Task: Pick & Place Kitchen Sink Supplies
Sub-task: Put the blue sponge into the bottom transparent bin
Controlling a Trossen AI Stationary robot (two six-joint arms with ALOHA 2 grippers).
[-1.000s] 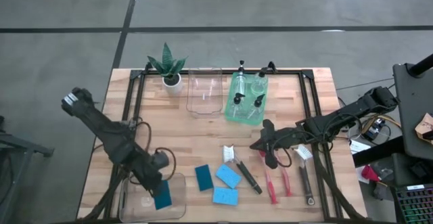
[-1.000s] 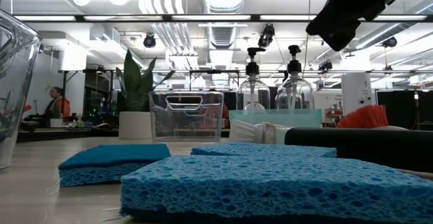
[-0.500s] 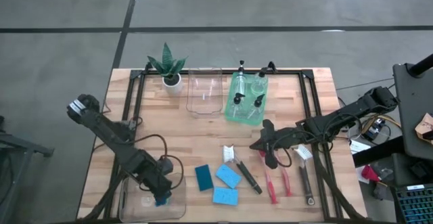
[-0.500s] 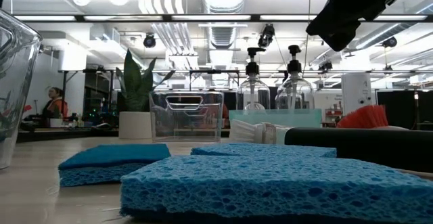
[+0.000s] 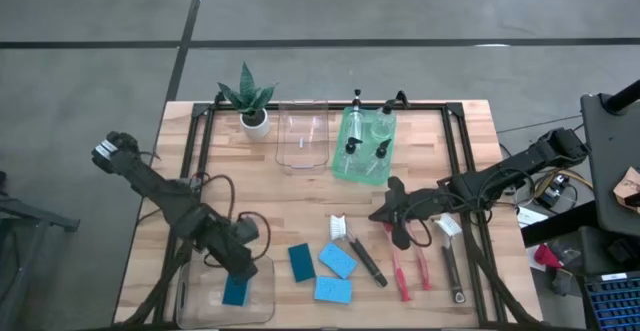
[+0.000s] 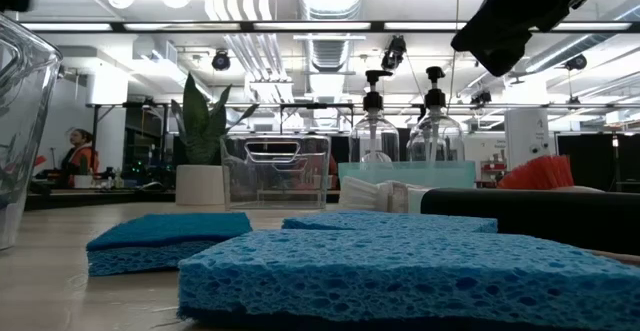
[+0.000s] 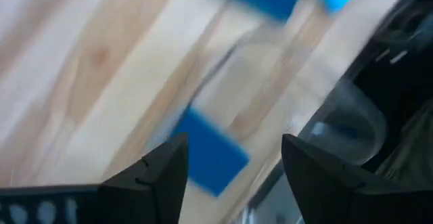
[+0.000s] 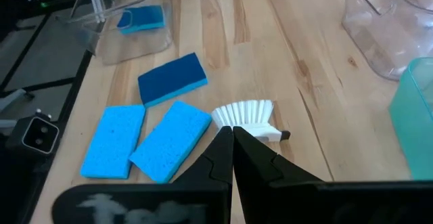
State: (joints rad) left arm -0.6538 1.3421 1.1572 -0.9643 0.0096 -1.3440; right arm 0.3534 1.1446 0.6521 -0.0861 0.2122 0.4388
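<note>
Overhead view: wooden surface [image 5: 300,211] w/ two dark arms. Left tool [image 5: 240,268] hangs over the clear bin [image 5: 262,306] at the front-left corner, fingers apart; a dark blue sponge [image 5: 236,291] lies loose inside the bin, below the tool. Left wrist view shows what overhead can't: the gap between the two fingers [image 7: 155,173] w/ that sponge [image 7: 210,153] free beneath (blurred). Right wrist view catches the same sponge in the bin from across the surface. Low view hides the bin's inside; only its clear wall shows at the edge, plus a light blue sponge [image 6: 400,266] filling the foreground.

A second ago the left tool gripped this sponge above the bin; half a sec ago it was down inside; now it's let go and risen a bit.

Right tool [image 5: 397,214] hovers mid-surface near the white-bristled brush [image 5: 352,246], fingers pressed together, empty, unchanged. Left arm slants from the left edge down to the bin; right arm reaches in from the right edge.

Other sponges: one dark, two light, just right of the bin. Bottles [image 5: 365,141] stand in the green bin [image 5: 340,166] at the back.
</note>
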